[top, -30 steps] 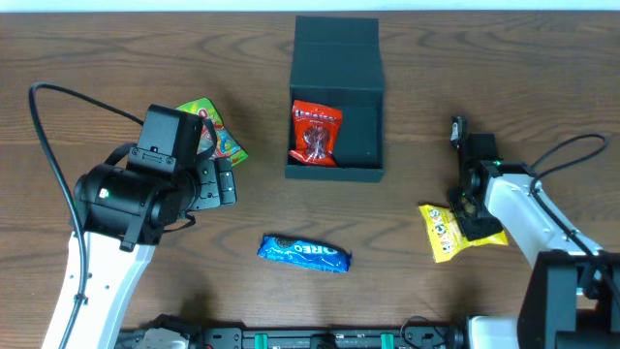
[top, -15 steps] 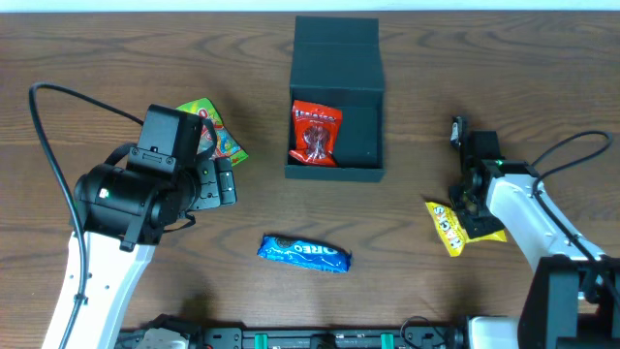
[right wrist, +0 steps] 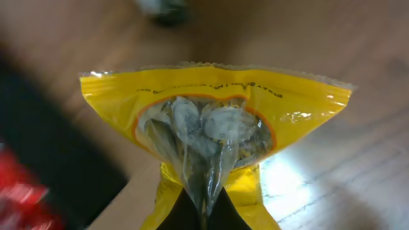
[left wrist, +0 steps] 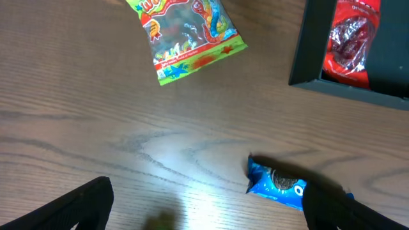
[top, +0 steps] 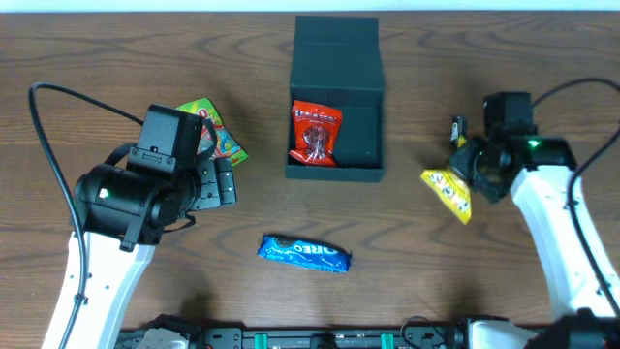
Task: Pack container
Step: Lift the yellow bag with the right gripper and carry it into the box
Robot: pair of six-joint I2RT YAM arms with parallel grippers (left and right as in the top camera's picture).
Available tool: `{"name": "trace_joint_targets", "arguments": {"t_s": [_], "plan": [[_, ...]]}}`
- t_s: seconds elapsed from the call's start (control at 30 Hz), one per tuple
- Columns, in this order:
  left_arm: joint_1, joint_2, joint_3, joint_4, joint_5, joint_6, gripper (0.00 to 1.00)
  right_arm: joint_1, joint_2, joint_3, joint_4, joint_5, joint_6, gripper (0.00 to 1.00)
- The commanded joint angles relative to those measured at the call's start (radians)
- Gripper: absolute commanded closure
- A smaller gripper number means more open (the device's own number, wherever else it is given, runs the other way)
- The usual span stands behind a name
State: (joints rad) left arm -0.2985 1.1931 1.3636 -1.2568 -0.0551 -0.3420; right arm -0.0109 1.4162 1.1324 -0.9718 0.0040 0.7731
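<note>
The container [top: 366, 136] is a dark teal-black square box, open, with its flap lid lying flat behind it. A red snack packet [top: 316, 133] lies inside at the left. My right gripper [top: 472, 174] is shut on a yellow snack packet [top: 448, 192] and holds it above the table, right of the container. In the right wrist view the yellow packet [right wrist: 214, 137] hangs pinched between the fingers [right wrist: 204, 214]. My left gripper [left wrist: 204, 204] is open and empty over bare table, between a green gummy packet [left wrist: 188, 35] and a blue Oreo packet [left wrist: 278, 185].
The green gummy packet [top: 218, 136] lies left of the container, partly under my left arm. The blue Oreo packet [top: 303, 253] lies near the front edge, below the container. A small dark object [top: 455, 128] lies on the table by my right arm.
My right gripper has lifted the yellow packet off the table and carried it up and toward the container. The left arm has not moved.
</note>
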Motion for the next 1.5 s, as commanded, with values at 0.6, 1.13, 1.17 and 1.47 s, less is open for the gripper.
{"name": "trace_joint_targets", "arguments": {"t_s": [0.6, 1.13, 1.17, 1.47], "plan": [[-0.003, 0.0, -0.003, -0.008, 0.0, 0.006, 0.05, 0.298, 0.057, 0.289, 0.074, -0.398, -0.309, 0.99], [-0.003, 0.0, -0.003, -0.012, -0.007, 0.007, 0.05, 0.302, 0.444, 0.503, 0.13, -0.222, -0.378, 0.98], [-0.003, 0.0, -0.003, -0.012, -0.008, 0.007, 0.05, 0.303, 0.458, 0.503, 0.135, -0.206, -0.378, 0.99], [-0.003, 0.0, -0.003, -0.011, -0.008, 0.007, 0.05, 0.346, 0.548, 0.503, 0.176, -0.093, -0.39, 0.98]]}}
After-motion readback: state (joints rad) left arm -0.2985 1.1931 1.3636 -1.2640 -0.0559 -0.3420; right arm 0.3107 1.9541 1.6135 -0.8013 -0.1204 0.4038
